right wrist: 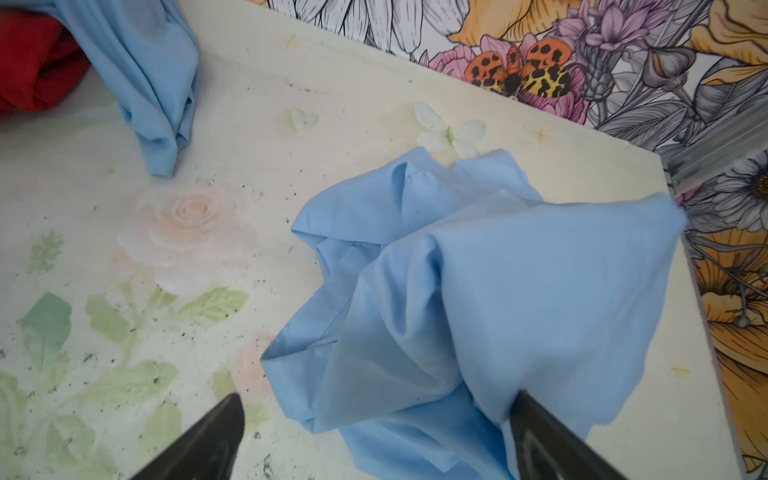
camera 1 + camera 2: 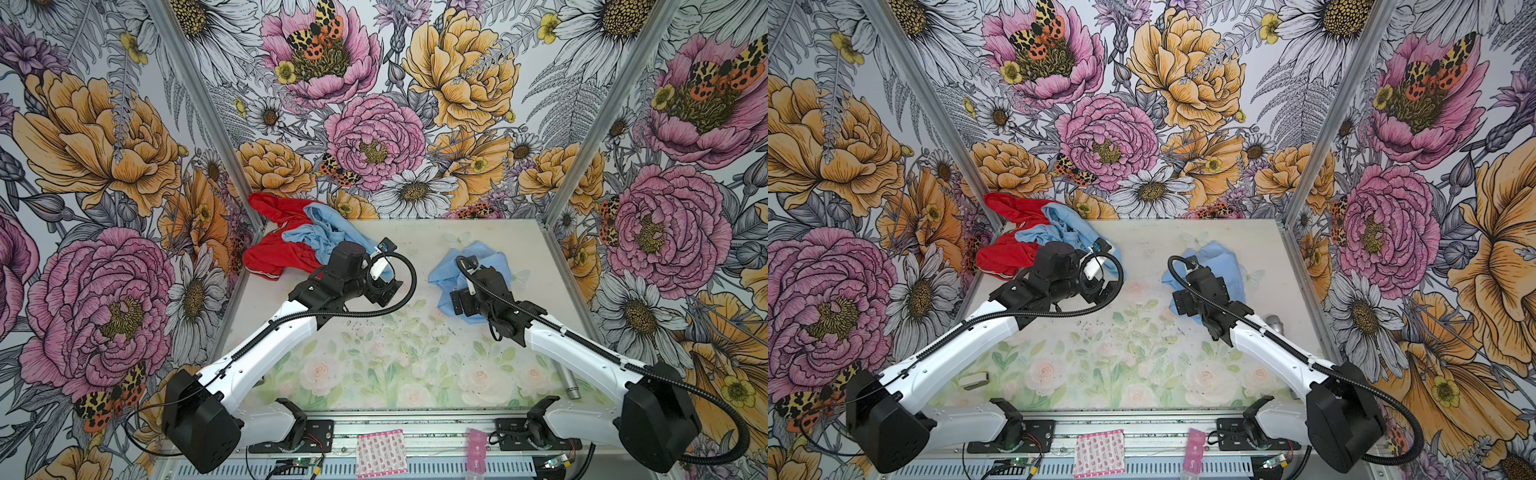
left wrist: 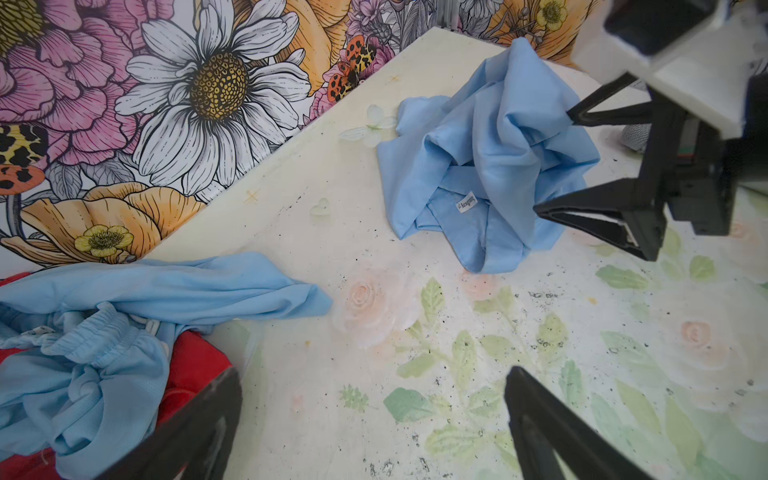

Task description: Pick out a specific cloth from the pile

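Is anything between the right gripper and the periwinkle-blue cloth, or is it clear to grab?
Nothing visible stands between them. The cloth lies alone on the table, directly beneath the right gripper. Its jaws are open, and one fold touches one jaw. The pile sits apart, by the far left corner.

Cloth [image 2: 441, 279] partly behind right arm [image 2: 573, 345]

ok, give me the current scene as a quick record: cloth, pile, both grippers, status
cloth: light blue, crumpled on the table, right side, apart from the pile
pile: red and paler blue, far left corner
right gripper: open, over the cloth, fabric against one fingertip, not gripping it
left gripper: open, empty, beside the pile
status: cloth is out of the pile, neither arm holds it
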{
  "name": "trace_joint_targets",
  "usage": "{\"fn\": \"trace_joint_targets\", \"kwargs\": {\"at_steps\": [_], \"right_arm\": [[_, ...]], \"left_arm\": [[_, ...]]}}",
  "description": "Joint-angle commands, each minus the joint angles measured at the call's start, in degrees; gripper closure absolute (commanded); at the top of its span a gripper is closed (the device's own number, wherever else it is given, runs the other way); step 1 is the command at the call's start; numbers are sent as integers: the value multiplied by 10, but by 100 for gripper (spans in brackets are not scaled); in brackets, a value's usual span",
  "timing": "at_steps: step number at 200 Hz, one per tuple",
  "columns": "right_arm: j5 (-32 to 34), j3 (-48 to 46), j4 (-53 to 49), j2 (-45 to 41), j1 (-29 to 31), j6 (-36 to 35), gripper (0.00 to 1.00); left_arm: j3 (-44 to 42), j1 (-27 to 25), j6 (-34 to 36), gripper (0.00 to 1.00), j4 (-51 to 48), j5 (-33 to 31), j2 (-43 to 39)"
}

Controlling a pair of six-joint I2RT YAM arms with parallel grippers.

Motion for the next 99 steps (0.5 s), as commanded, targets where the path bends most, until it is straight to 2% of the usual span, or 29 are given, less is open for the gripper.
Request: {"fn": "trace_joint_targets", "kwargs": {"at_steps": [1,14,49,86,99], "right_arm": [[41,48,-78,31,4,18,2],[55,61,-106,51,5,33,2],[-20,101,-139,137,16,33,1],[-5,137,-166,206,39,35,1],[21,158,-188,234,39,46,1]], "left_arm": [[5,8,-23,1,13,-10,-1],[5,10,-26,1,13,-24,-6],[6,32,-42,1,18,-12,-20],[1,34,-36,1,18,-27,-19],[1,39,-39,1,20,-17,-15]]}}
